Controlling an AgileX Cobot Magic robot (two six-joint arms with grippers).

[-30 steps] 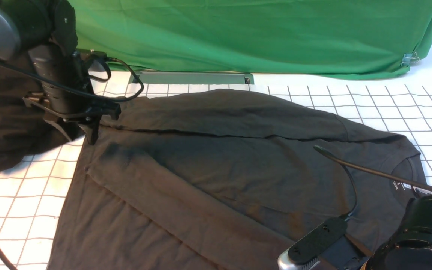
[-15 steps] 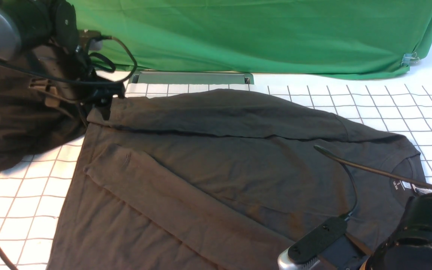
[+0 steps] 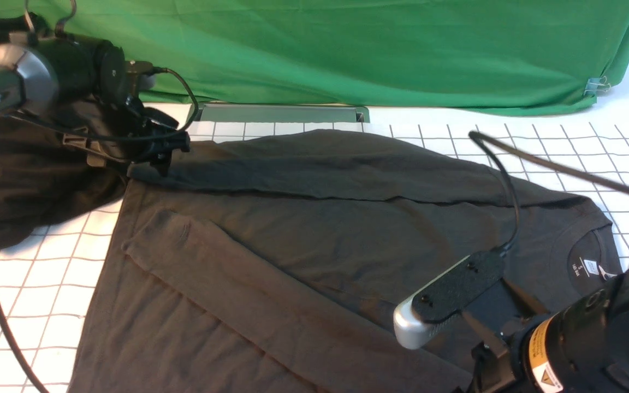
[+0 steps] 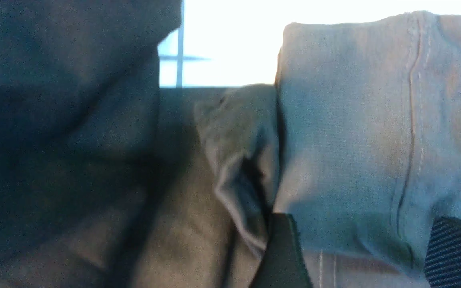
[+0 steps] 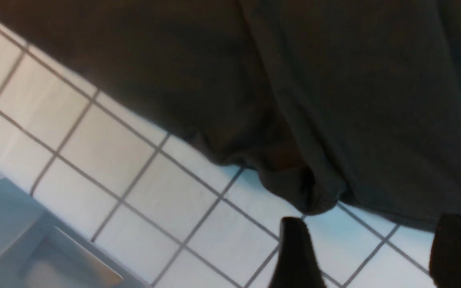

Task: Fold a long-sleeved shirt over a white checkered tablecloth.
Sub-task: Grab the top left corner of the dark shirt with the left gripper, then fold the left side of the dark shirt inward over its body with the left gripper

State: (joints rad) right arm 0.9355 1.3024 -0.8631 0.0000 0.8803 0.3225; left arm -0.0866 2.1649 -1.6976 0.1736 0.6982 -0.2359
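The long-sleeved shirt (image 3: 314, 234) lies flat on the white checkered tablecloth (image 3: 565, 147), neck and white label (image 3: 590, 267) to the right. Both sleeves are folded across its body. No chest print shows. My left gripper (image 3: 156, 162) is at the far sleeve's cuff (image 3: 148, 172). In the left wrist view it (image 4: 368, 256) is open, with the stitched cuff (image 4: 354, 132) lying between its fingers. My right arm (image 3: 593, 338) is at the near right. Its gripper (image 5: 374, 252) is open over bare tablecloth (image 5: 106, 152), just short of a folded shirt edge (image 5: 310, 188).
A blacker garment (image 3: 19, 180) is heaped at the left, beside the left gripper. A green cloth (image 3: 374, 54) hangs across the back, with a grey-green slot (image 3: 282, 113) at its foot. The right arm's cable (image 3: 511, 185) arcs over the shirt's shoulder.
My left gripper has moved away from the shirt's left edge to the far sleeve's cuff. My right arm has risen and come forward, and its cable has swung up.
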